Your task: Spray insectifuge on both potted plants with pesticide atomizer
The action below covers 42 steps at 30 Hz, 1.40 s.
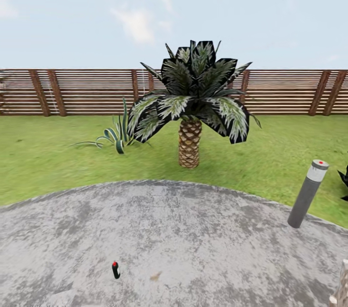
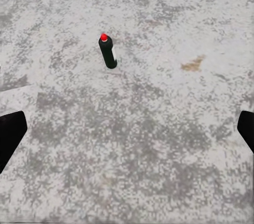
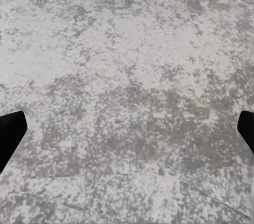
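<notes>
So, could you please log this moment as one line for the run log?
pesticide atomizer: upright on patio, ungrasped | left gripper: open, short of it | right gripper: open, empty | bollard lamp: patio edge

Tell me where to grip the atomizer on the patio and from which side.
Grip the pesticide atomizer across its dark mid-body, below the red tip. It stands upright on the paving, so come in level from the side; the left end effector is open and already faces it.

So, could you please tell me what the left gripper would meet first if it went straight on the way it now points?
Most likely the bare grey patio paving. The left gripper is open and aimed down at the ground; the spray bottle stands further on, off that line, though depth is hard to judge.
</notes>
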{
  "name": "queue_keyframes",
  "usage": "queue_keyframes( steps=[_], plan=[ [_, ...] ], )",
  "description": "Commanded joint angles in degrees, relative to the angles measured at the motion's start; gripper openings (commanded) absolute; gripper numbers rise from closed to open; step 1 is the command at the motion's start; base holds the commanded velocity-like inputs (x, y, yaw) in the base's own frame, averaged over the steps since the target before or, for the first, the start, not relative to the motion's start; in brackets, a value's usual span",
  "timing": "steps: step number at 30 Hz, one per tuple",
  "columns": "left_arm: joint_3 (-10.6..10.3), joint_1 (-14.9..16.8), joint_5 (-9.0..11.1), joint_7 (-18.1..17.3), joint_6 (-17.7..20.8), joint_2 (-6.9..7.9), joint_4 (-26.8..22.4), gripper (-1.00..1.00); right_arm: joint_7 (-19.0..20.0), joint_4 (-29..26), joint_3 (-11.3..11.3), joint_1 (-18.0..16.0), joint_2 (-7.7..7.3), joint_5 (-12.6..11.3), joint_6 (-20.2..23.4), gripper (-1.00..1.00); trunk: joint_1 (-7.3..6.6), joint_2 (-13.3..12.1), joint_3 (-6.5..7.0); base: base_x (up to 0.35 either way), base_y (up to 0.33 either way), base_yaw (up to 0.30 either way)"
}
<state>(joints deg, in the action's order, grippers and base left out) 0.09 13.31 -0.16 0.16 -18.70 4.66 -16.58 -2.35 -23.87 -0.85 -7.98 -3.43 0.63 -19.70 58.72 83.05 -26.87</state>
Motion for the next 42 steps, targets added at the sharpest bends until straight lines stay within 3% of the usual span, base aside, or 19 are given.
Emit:
queue_keyframes(
  steps=[1, 24, 33, 39, 42],
  plan=[
    [0.0, 0.1, 0.0, 0.0, -0.2, 0.0, 0.1, 1.0, -0.1, 0.0, 0.0, 0.0, 0.0, 0.1, -0.2, 1.0, 0.01, 0.0, -0.06, 0.101, -0.307, 0.277],
    [0.0, 0.0, 0.3, 0.0, -0.2, 0.05, 0.1, 1.0, -0.1, 0.0, 0.0, 0.0, 0.09, 0.1, -0.2, 1.0, 0.01, 0.0, -0.06, 0.153, -0.28, 0.277],
    [0.0, 0.0, 0.4, 0.0, -0.3, 0.0, 0.1, 1.0, -0.1, 0.0, 0.0, 0.0, 0.09, 0.1, -0.2, 1.0, 0.01, 0.0, -0.06, 0.081, -0.056, 0.264],
    [0.2, 0.0, 0.5, 0.0, -0.2, -0.46, -0.1, 1.0, -0.1, 0.0, 0.0, 0.0, 0.14, 0.1, -0.2, 1.0, 0.01, 0.0, -0.06, 0.002, -0.001, 0.044],
    [0.0, 3.0, 0.5, -0.4, 0.9, -0.87, -1.0, 1.0, -0.2, -1.0, -0.3, -0.1, 0.23, -0.1, -0.2, 1.0, 0.01, 0.0, -0.06, 0.0, 0.0, 0.0]
  ],
)
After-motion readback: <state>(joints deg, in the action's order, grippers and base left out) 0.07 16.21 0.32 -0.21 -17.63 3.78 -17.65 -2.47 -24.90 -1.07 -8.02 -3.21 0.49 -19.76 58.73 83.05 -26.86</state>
